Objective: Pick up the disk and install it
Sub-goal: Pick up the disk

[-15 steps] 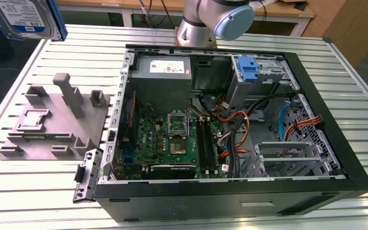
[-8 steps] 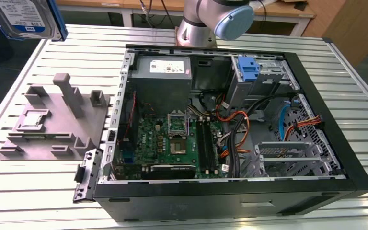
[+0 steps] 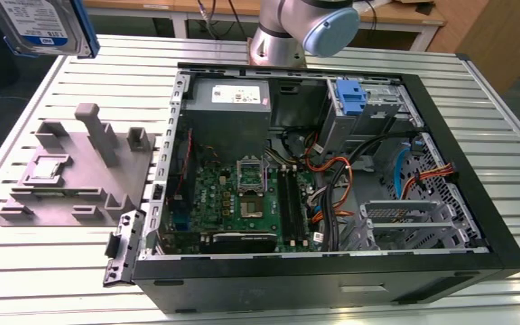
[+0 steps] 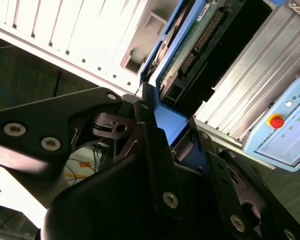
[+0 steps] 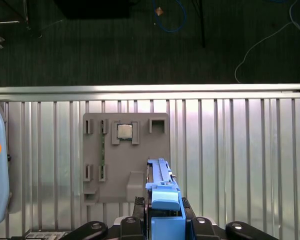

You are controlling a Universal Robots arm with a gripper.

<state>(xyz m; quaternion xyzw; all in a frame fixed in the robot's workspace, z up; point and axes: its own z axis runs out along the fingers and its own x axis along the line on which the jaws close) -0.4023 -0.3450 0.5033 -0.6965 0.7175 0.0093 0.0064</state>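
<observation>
Disk (image 5: 160, 176) clamped edgewise in tool (image 5: 164, 225), long axis pointing straight out.

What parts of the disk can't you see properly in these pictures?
- Exterior view: the picture's top edge cuts off the disk.
- First wrist view: the disk is edge-on, so its label is hidden; the gripper covers the gripped end.
- Second wrist view: the gripper's black body hides much of the disk.
</observation>
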